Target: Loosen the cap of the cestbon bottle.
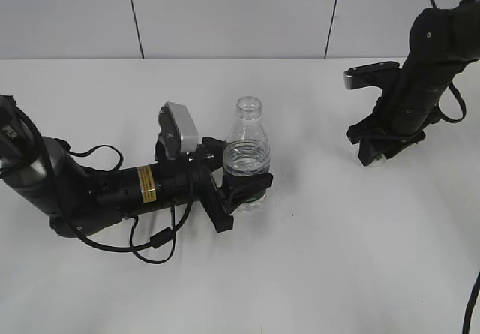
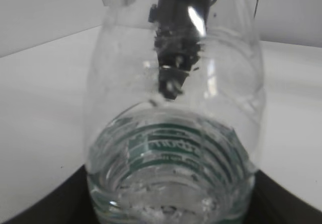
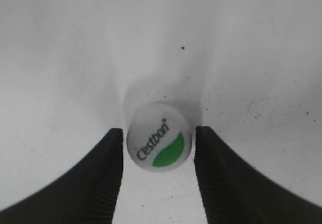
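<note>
The cestbon bottle (image 1: pixel 246 154) stands upright at the table's middle, partly filled with water, and its neck is bare with no cap on it. My left gripper (image 1: pixel 244 190) is shut on its lower body at the green label band. In the left wrist view the bottle (image 2: pixel 173 133) fills the frame between the dark jaws (image 2: pixel 171 209). The white cap (image 3: pixel 159 144) with its green mark lies top up on the table. My right gripper (image 3: pixel 158 136) is open around it, with a thin gap on each side. In the exterior view that gripper (image 1: pixel 375 156) is low at the table's right.
The white table (image 1: pixel 315 259) runs back to a panelled wall (image 1: pixel 225 11). The left arm (image 1: pixel 112 191) lies low across the left part of the table with its cables. The right arm (image 1: pixel 427 64) comes down from the upper right.
</note>
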Controlling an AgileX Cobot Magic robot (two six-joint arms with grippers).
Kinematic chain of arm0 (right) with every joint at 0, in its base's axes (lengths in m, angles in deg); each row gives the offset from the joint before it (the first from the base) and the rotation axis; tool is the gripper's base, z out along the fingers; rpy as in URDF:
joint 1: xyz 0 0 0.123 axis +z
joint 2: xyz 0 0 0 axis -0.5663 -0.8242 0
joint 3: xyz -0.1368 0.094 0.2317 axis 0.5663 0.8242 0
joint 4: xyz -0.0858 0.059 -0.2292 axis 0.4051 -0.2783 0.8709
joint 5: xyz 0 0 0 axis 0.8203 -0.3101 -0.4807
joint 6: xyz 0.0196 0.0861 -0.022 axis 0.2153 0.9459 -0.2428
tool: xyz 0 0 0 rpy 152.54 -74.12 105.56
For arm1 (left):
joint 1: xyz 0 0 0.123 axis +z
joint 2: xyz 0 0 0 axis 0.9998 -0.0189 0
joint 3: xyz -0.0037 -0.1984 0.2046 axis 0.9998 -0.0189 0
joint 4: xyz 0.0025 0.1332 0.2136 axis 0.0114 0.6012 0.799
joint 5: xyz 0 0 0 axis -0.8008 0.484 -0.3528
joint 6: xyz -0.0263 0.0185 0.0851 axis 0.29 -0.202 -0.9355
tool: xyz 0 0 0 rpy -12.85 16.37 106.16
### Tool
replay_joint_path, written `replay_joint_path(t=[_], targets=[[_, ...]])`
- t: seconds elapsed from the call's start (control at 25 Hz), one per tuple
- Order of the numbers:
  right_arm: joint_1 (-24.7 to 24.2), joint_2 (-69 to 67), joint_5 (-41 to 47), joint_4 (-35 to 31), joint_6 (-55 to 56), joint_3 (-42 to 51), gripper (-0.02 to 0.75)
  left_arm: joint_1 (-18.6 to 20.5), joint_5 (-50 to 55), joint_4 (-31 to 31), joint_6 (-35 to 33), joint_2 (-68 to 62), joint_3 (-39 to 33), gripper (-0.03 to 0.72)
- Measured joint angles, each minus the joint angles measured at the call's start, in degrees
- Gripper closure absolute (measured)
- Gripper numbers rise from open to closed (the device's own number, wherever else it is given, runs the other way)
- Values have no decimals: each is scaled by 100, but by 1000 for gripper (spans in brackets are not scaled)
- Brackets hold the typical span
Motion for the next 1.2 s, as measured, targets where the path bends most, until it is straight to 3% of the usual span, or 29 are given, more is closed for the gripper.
replay_joint_path(t=[0.4,0.68,1.0,1.2], targets=[[0,0,0,4,-12,0,299,0,0,-4,0,0,0,279],[0,0,0,11,-19,0,286,0,0,38,-4,0,0,277],[0,0,-48,11,-32,0,286,0,341,103,1,-90,0,174],[0,0,-105,11,-42,0,286,0,364,96,1,-51,0,157]])
